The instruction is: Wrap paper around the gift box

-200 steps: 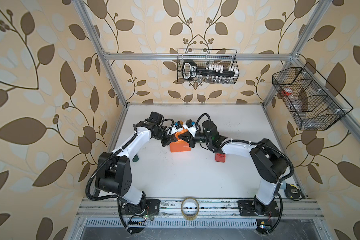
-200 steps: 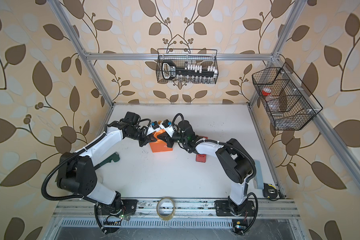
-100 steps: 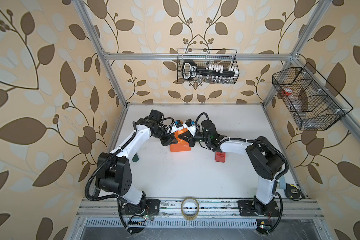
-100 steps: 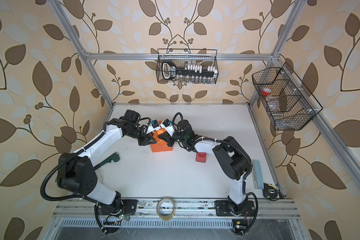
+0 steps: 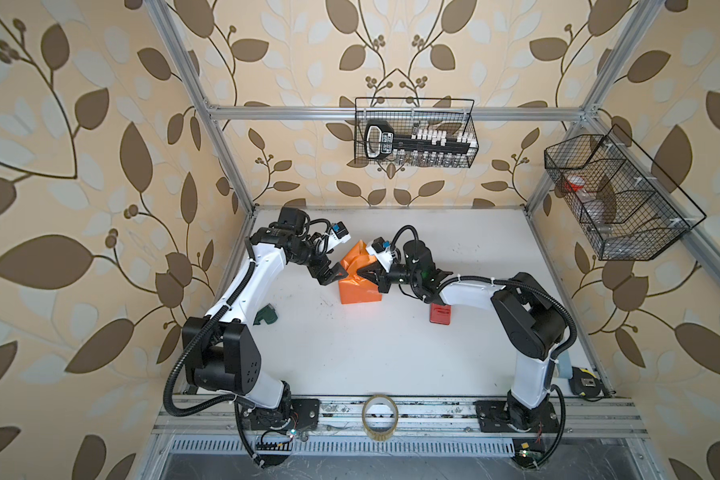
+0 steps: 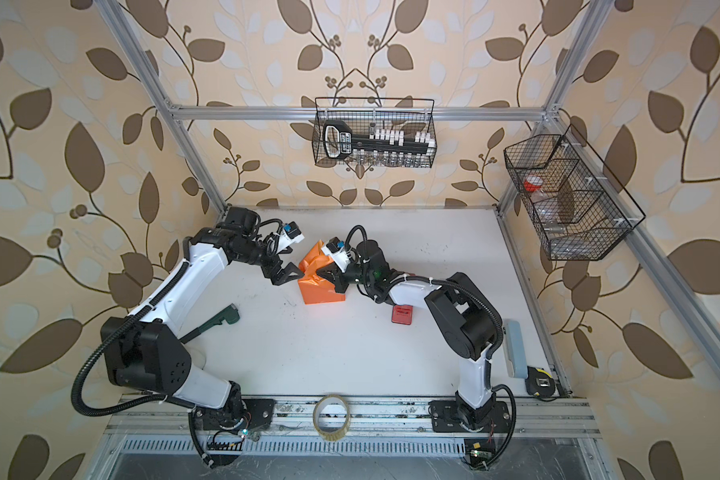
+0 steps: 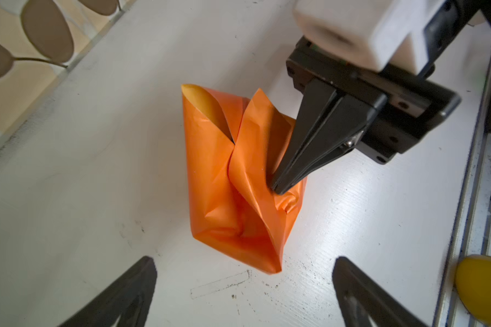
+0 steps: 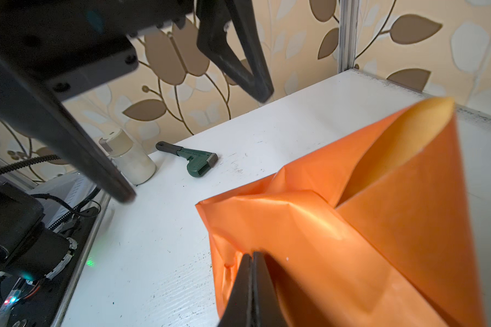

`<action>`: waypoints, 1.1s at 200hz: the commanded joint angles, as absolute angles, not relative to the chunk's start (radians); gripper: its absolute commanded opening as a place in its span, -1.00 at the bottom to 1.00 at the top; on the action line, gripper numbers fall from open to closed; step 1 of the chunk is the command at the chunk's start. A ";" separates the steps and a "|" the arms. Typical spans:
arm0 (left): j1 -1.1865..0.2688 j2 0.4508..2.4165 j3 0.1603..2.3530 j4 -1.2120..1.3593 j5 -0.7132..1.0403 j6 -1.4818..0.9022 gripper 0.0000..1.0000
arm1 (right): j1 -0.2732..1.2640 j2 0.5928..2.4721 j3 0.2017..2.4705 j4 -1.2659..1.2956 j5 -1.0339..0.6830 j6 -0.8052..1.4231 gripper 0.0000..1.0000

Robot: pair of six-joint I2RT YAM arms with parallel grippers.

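White table (image 5: 391, 353): your paper (image 5: 356, 291) points its open flaps at the back wall; right claw (image 5: 362, 274), closed, presses its top; left claw (image 5: 334, 277) gapes just beside.

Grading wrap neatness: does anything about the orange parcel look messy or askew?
The paper is crumpled and bunched, not folded flat; one flap stands up open, showing its yellow-tan inside. The shut right gripper presses on the creases.

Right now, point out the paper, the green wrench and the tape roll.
paper (image 7: 210, 175): left wrist view, on its folded orange face.
green wrench (image 8: 195, 162): right wrist view, on its green head.
tape roll (image 5: 380, 434): in a top view, on the ring's near wall.
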State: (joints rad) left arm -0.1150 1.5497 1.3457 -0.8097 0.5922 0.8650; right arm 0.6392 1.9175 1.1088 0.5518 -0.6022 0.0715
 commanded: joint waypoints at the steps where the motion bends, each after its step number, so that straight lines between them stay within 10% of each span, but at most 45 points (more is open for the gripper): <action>1: -0.125 1.580 1.347 -0.748 0.619 0.907 0.98 | 0.644 1.959 1.077 0.514 -0.578 0.077 -0.94; 220: -0.164 1.671 1.284 -0.639 0.476 0.874 0.46 | 0.624 1.904 1.170 0.349 -0.535 0.108 -0.90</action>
